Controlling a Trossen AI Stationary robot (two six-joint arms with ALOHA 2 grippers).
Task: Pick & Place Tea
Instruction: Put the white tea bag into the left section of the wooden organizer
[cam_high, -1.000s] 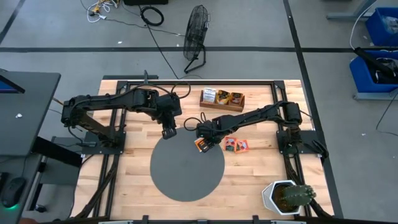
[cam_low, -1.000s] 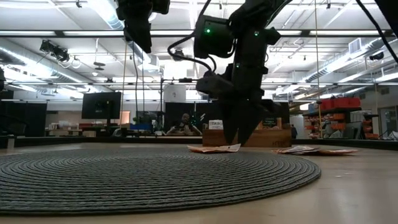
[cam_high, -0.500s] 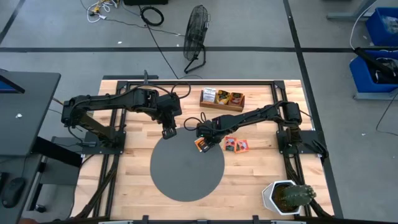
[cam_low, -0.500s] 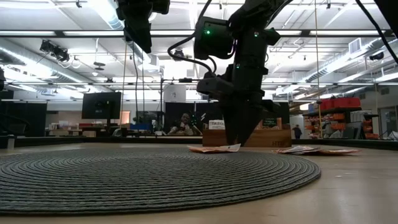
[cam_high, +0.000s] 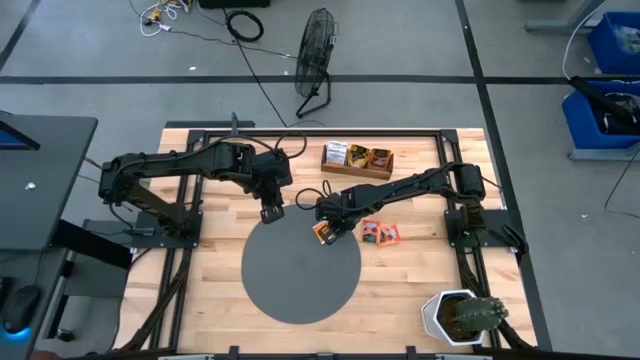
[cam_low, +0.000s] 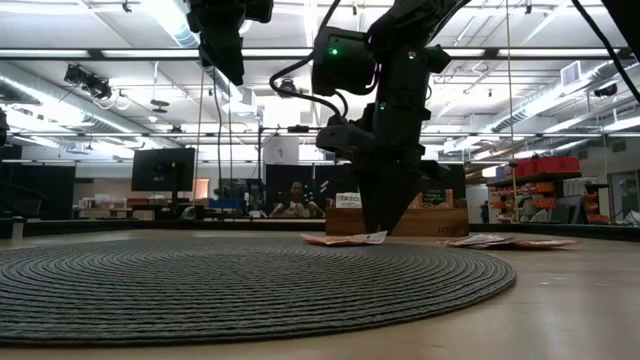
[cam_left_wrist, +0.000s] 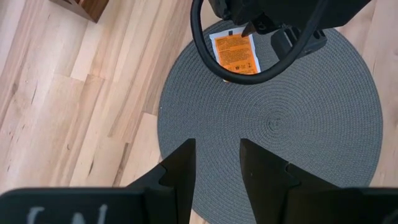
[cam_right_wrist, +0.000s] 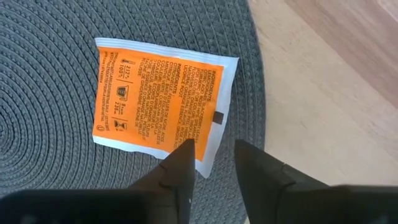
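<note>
1. R gripper sits low over the far-right edge of the grey woven mat, fingers pointing down. A narrow gap shows between them; nothing is pinched.
2. Orange tea packet lies flat on the mat near its rim, printed side up with a white border, directly under the R fingertips. One fingertip overlaps the packet's edge in the R wrist view (can't tell if it touches).
3. The same packet shows in the L wrist view, partly behind the R arm's cable loop, and in the low view as a thin sliver on the mat under the gripper.
4. L gripper hangs above the mat's far-left edge, well off the surface in the low view. Its fingers stand apart with only air between them.
5. More tea packets, orange/red, lie on the bare wood table just right of the mat, near the R gripper.
6. Wooden box w/ more packets stands at the table's far side, apart from the mat.
7. Potted cactus sits at the near-right corner. A floor fan stands beyond the table.
</note>
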